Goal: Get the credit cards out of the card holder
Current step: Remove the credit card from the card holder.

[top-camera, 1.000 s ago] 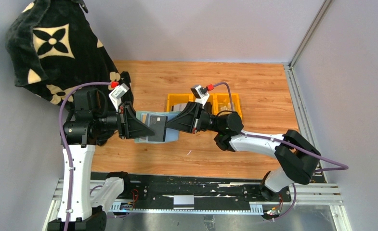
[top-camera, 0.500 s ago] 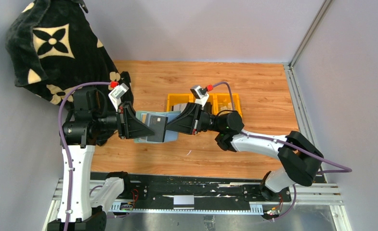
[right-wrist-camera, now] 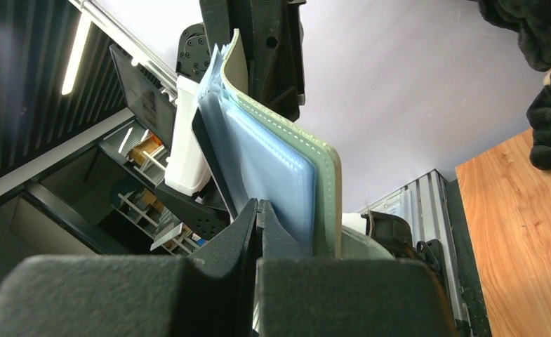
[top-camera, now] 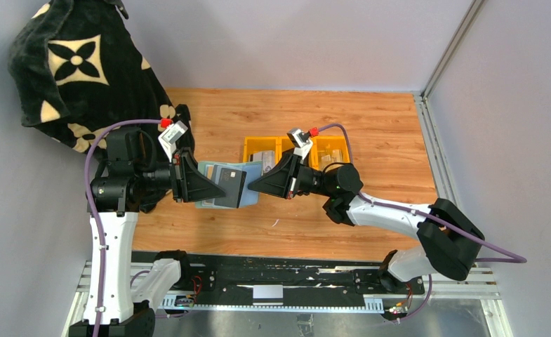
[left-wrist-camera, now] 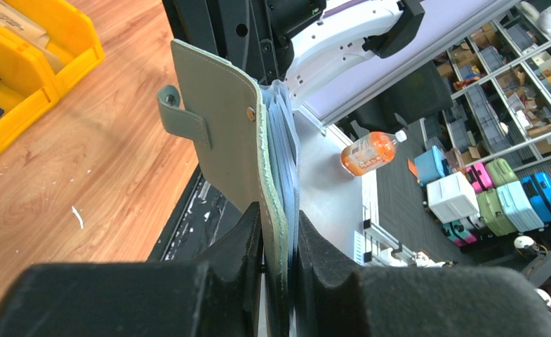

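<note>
The sage-green card holder (top-camera: 215, 202) is held in the air above the table, open, with its snap tab hanging free. My left gripper (top-camera: 203, 187) is shut on its left end. In the left wrist view (left-wrist-camera: 279, 219) the fingers pinch the green cover (left-wrist-camera: 223, 133) and the clear sleeves. A dark grey credit card (top-camera: 230, 184) sticks out of the sleeves to the right, tilted. My right gripper (top-camera: 253, 185) is shut just off the card's right edge. In the right wrist view (right-wrist-camera: 257, 208) the thin dark card (right-wrist-camera: 213, 158) runs behind the closed jaws beside the bluish sleeves (right-wrist-camera: 279, 165).
Yellow bins (top-camera: 328, 149) with flat items stand just behind the right gripper and show in the left wrist view (left-wrist-camera: 20, 63). A black cloth with cream flowers (top-camera: 76, 70) hangs at the back left. Wooden tabletop (top-camera: 370, 140) lies to the right.
My right gripper has drawn back to the right and slightly down, and the dark card has slid a little further out of the holder and tilted. The left arm has stayed put.
</note>
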Robot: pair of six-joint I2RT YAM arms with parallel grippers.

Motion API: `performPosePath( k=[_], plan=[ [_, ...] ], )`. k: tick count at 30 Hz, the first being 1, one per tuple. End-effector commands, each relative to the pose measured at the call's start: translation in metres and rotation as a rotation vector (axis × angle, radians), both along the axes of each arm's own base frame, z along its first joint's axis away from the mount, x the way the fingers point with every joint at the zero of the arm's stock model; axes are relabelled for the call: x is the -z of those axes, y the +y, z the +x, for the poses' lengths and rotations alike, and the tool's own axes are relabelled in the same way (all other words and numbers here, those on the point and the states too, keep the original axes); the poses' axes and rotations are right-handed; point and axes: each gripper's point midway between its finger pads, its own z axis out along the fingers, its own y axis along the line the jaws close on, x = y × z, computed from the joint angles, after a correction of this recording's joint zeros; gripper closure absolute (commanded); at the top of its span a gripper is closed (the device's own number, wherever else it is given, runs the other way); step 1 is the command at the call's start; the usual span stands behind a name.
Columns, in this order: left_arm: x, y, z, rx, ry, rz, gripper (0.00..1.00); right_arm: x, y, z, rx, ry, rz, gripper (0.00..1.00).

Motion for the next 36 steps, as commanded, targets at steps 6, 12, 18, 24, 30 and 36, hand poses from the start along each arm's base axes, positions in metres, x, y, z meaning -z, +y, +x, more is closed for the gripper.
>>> performPosePath(
  k=[6,12,18,24,30,36],
  plan=[
    [-0.009,-0.001,-0.008,0.015,0.007,-0.009,0.99,-0.03,-0.001,-0.01,-0.017,-0.09,0.063,0.75],
    [-0.009,-0.001,-0.006,0.008,0.004,-0.004,0.99,-0.034,0.006,-0.015,-0.024,-0.124,0.034,0.7],
    [-0.013,-0.001,-0.008,0.017,0.003,-0.011,0.99,-0.028,0.016,-0.012,-0.041,-0.108,-0.012,0.66],
    [-0.012,-0.001,-0.009,0.016,-0.002,-0.01,0.99,-0.033,0.025,-0.019,-0.057,-0.141,-0.047,0.63],
    [-0.012,-0.001,-0.009,0.013,-0.003,-0.007,0.99,-0.032,0.02,-0.021,-0.065,-0.129,-0.009,0.92],
    [-0.016,-0.002,-0.012,0.022,0.003,-0.016,0.95,-0.034,0.01,-0.028,-0.076,-0.129,0.033,0.98]
  ],
)
